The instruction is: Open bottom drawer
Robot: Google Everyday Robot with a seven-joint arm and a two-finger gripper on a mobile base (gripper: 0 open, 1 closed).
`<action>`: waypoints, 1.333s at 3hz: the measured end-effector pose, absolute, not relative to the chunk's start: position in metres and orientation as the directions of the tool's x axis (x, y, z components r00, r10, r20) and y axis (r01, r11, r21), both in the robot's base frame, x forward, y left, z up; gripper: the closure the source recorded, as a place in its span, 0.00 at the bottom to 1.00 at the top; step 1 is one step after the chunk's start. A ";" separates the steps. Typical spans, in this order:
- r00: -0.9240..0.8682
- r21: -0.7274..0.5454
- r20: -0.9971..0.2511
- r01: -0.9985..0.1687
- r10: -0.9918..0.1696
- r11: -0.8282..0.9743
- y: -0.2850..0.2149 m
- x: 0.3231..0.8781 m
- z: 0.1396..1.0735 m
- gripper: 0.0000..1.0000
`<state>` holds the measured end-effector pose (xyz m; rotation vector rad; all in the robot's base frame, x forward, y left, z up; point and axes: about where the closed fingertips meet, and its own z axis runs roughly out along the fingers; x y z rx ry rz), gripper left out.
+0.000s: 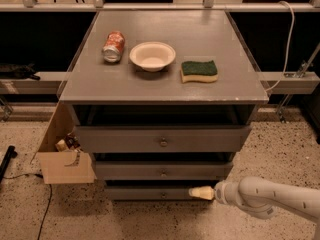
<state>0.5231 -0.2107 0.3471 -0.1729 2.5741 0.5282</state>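
Gripper (200, 192), open or closed unclear, fronts bottom drawer (135, 193) right of its knob (163, 194), above floor (150, 221)

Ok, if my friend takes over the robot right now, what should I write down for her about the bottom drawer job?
Gripper: low near the floor, in front of the right part of the bottom drawer, to the right of its knob and not on it.
Bottom drawer: the lowest of the three grey fronts; it looks shut.
Done: the gripper is at drawer height.
Left: move across to the knob, take hold of it, and pull the drawer out.
Not part of the job: the can, bowl and sponge on top.
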 end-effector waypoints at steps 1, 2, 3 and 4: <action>-0.866 0.335 -0.500 -0.218 -0.023 0.917 -0.211 0.523 0.347 0.00; -0.886 0.364 -0.464 -0.206 -0.015 0.908 -0.205 0.521 0.305 0.00; -0.902 0.385 -0.431 -0.213 -0.029 0.898 -0.199 0.529 0.230 0.00; -0.902 0.385 -0.431 -0.213 -0.029 0.898 -0.199 0.529 0.230 0.00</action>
